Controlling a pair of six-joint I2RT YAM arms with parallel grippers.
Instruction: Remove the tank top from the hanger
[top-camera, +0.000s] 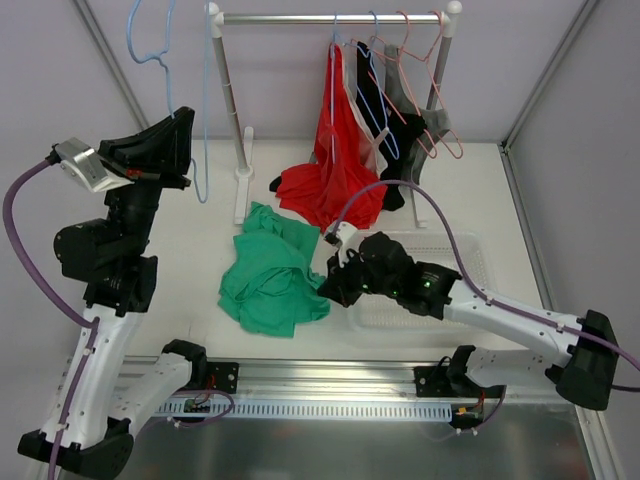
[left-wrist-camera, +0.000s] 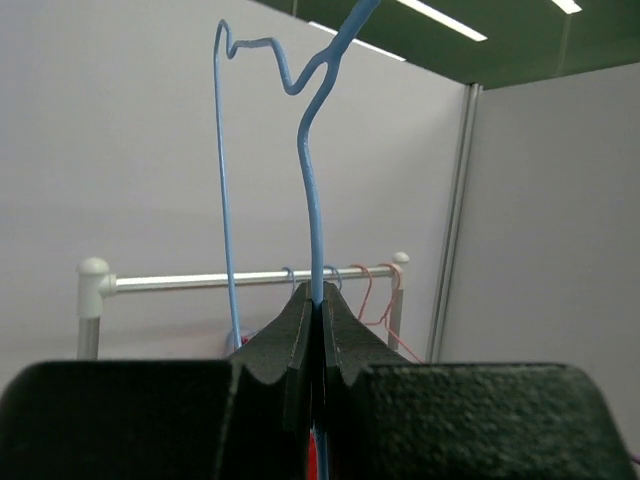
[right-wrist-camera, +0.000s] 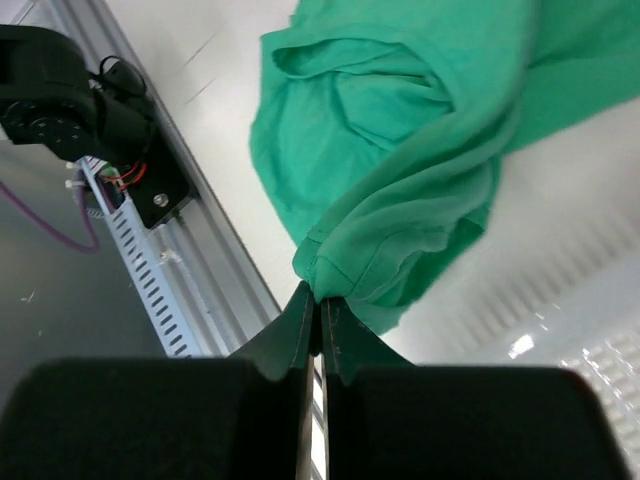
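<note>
White table (top-camera: 195, 262), pale partition walls (top-camera: 290, 70), ceiling strip lights (left-wrist-camera: 440, 20), metal garment rail (top-camera: 300, 18).

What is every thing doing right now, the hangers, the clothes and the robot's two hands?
left gripper: shut on the blue hanger.
right gripper: shut on an edge of the green tank top.
blue hanger: bare, held up in the air.
green tank top: off the hanger, crumpled on the table.
red top: hanging from the rail, hem on the table.
black top: hanging from the rail.
</note>
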